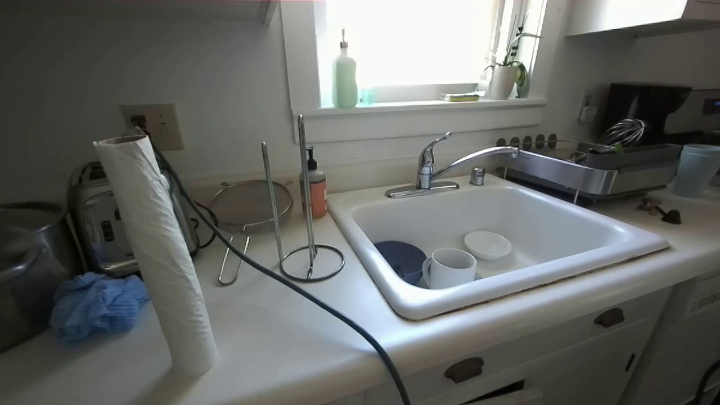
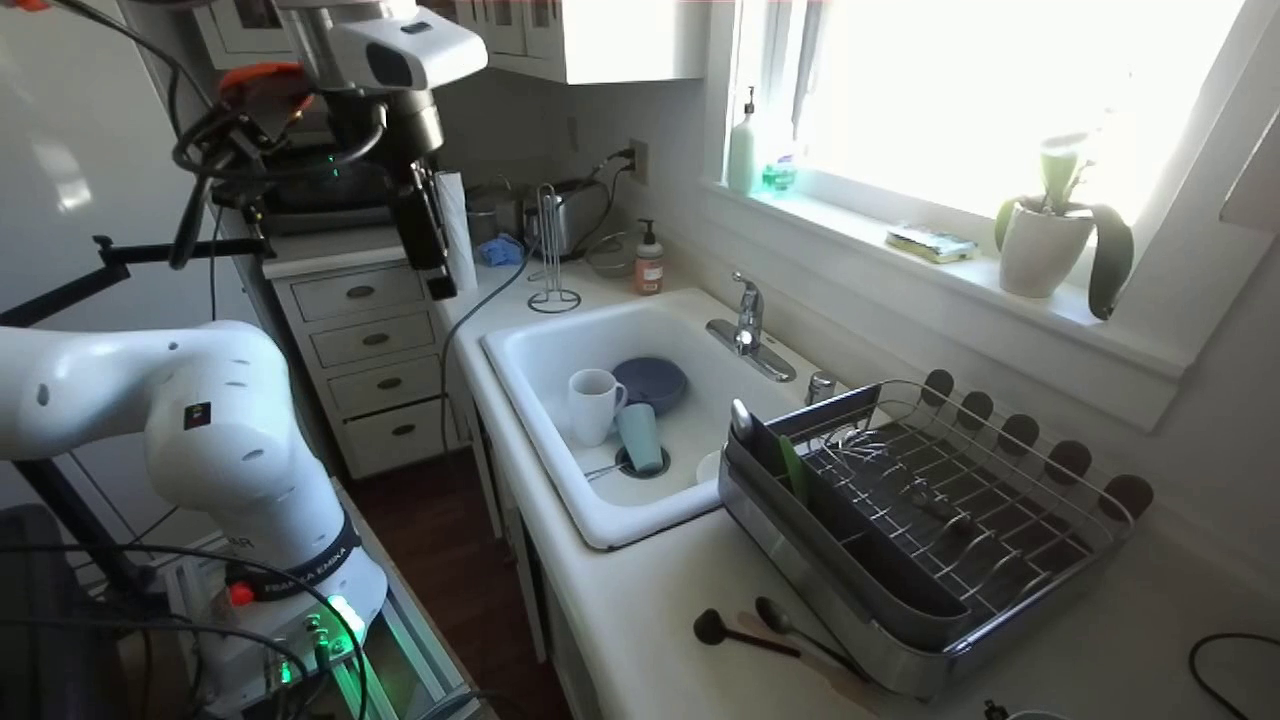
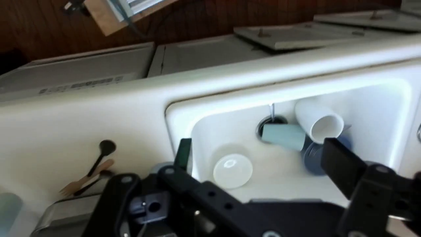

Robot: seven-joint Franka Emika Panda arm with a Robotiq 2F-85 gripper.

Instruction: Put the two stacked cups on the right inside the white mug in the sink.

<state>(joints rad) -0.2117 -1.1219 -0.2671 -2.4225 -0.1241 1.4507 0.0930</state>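
White round mug [image 2: 591,408] and smooth, tilted blue cup [image 2: 641,438] sit inside the boxy sink [image 1: 562,225]; the wide-spread tool [image 3: 259,148] holds nothing.

1. The wrist view looks steeply down from just behind the claw [image 3: 257,144].
2. In an exterior view, sight runs from the dish rack [image 2: 800,575] end, well apart, toward the claw.
3. In an exterior view, sight runs from near the paper towel roll [image 1: 163,253] to the window [image 1: 405,53].
4. All three share the sink [image 1: 562,225].
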